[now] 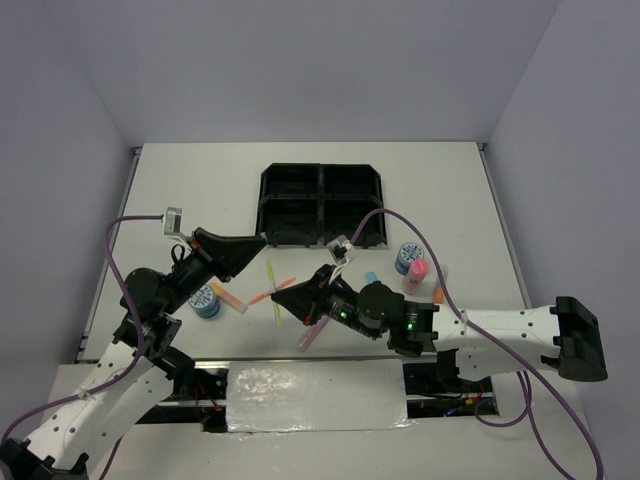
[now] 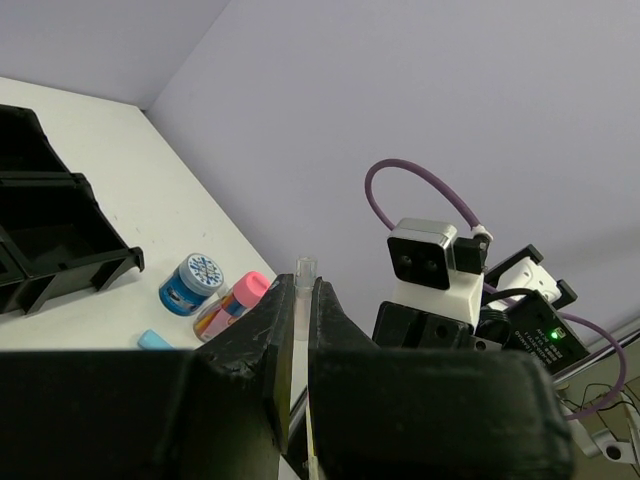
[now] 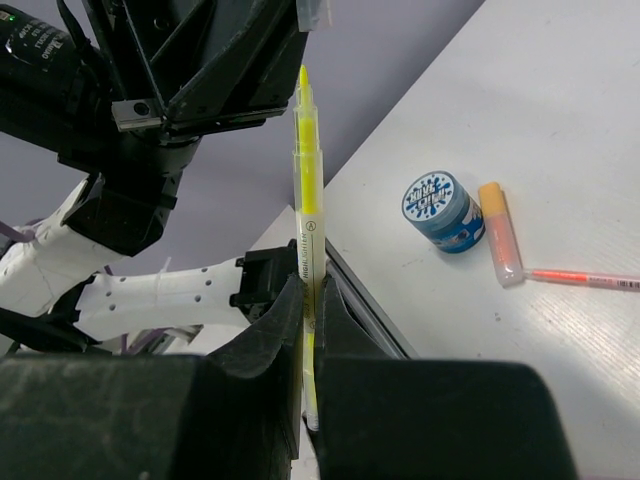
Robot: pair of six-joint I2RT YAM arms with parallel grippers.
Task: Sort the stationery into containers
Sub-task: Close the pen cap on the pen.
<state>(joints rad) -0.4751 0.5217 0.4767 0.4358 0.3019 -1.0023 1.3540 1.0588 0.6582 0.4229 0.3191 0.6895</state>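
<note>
Black tray (image 1: 321, 200) sat on the white table (image 1: 180, 200), at the far side from the arm bases.

Yellow pen (image 3: 308, 200) was held off the tabletop, just nearward of the tray's near-left corner. It ran roughly away from the tray toward the bases.

Right gripper (image 3: 312, 290): fingers pinched tight on the pen's clear barrel, about mid-length.

Left gripper (image 2: 300, 283): fingers nearly together, clamped on a small clear cap. This appeared to be the cap of the same pen, separate from it.

Loose on the table, placed from the tray:
- pink pen (image 1: 258, 297): nearward of the tray's left half, below the held pen.
- orange-capped marker (image 1: 228, 297) and tape roll (image 1: 205, 301): side by side, nearward and left of the near-left corner, the roll farther out.
- purple marker (image 1: 311, 336): nearward of the tray's middle, well apart from it.
- second tape roll (image 1: 408, 258): just off the near-right corner.
- pink-capped bottle (image 1: 417, 270): touching or just beside that roll, on its side away from the tray.
- light blue marker (image 1: 371, 277): nearward of the tray's right half.
- small orange marker (image 1: 437, 295): farther out past the bottle.
</note>
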